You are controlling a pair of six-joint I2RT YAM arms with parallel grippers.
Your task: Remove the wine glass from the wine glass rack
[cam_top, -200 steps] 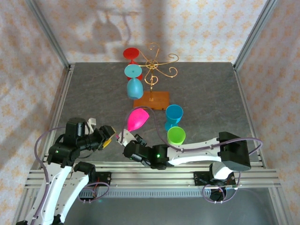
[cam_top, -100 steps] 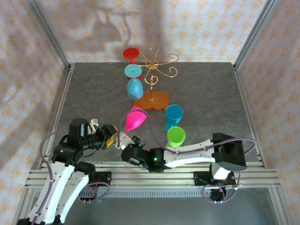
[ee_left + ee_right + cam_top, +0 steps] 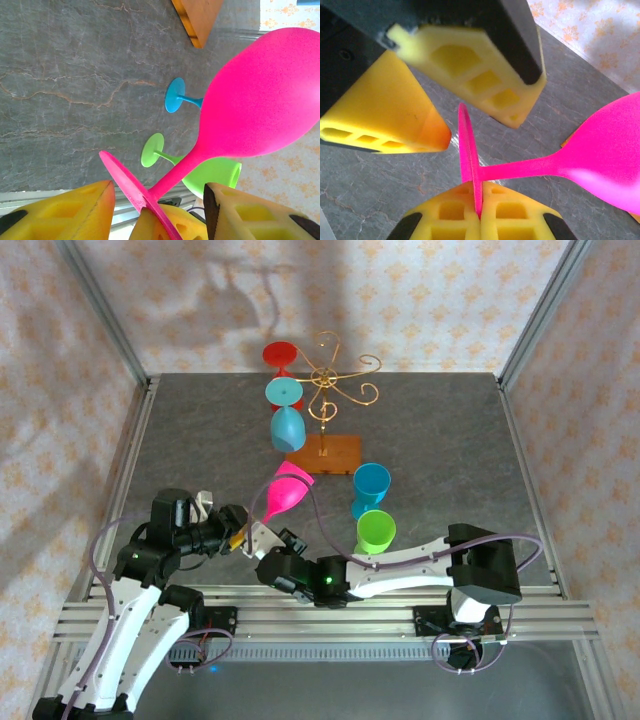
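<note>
Handover likely. Top view: pink wine glass (image 3: pixel 290 492) off the wine glass rack (image 3: pixel 330 390), tilted near front edge between left gripper (image 3: pixel 236 524) and right gripper (image 3: pixel 263 537); left should close squarely on foot before right lets go. Left wrist: left fingers (image 3: pixel 65 215) apart around thin foot disc (image 3: pixel 131 186); bowl matte, speckled, rounded. Right wrist: right's yellow foam pads (image 3: pixel 455 222) clamped on disc edge.

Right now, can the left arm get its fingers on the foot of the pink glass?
Probably yes. The left fingers stand open on either side of the foot of the pink glass, nothing between; the right fingers pinch its other edge, leaving this edge free.
</note>
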